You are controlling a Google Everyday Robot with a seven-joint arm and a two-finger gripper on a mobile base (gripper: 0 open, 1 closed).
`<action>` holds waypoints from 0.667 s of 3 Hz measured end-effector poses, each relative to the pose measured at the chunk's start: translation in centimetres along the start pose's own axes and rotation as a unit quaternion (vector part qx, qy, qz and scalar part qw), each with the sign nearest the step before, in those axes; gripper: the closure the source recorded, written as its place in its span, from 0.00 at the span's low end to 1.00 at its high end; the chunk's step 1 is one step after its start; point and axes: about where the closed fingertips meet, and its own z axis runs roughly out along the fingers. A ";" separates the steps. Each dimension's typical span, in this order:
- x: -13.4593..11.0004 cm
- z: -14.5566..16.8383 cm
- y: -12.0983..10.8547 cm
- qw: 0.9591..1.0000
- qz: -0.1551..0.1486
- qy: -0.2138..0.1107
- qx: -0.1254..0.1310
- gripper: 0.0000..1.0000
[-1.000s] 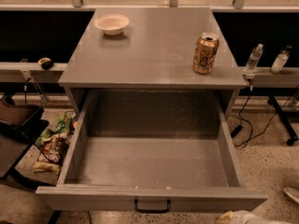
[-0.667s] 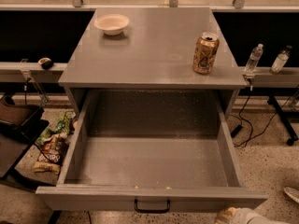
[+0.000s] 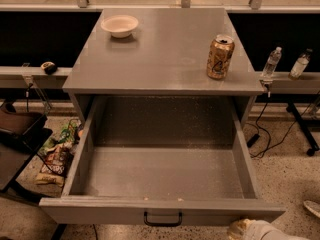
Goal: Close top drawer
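Top drawer (image 3: 100, 211) of the grey cabinet (image 3: 165, 59) stands pulled far out from the cabinet body toward me. Its speckled grey inside is in full view, and its black bar handle (image 3: 163, 219) sits at the middle of the front, on the side farthest from the cabinet.

The gripper (image 3: 255, 230) shows only as a pale, rounded shape low down, just below the drawer front's right part and off to the right of the handle. I cannot tell whether it is spread or closed, but it touches the front.

On the cabinet top a small white bowl (image 3: 120, 25) rests near the back left corner and a gold drink can (image 3: 220, 57) stands upright toward the right edge.

Right of the cabinet two clear bottles (image 3: 271, 64) stand on a ledge. Left of it, snack bags (image 3: 56, 156) lie on the floor.
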 end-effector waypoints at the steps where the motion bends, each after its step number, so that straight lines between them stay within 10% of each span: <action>1: -0.6 0.6 -0.9 1.000 -0.008 -0.008 0.009 1.00; 2: -0.7 1.7 -3.4 0.999 -0.011 -0.024 0.034 1.00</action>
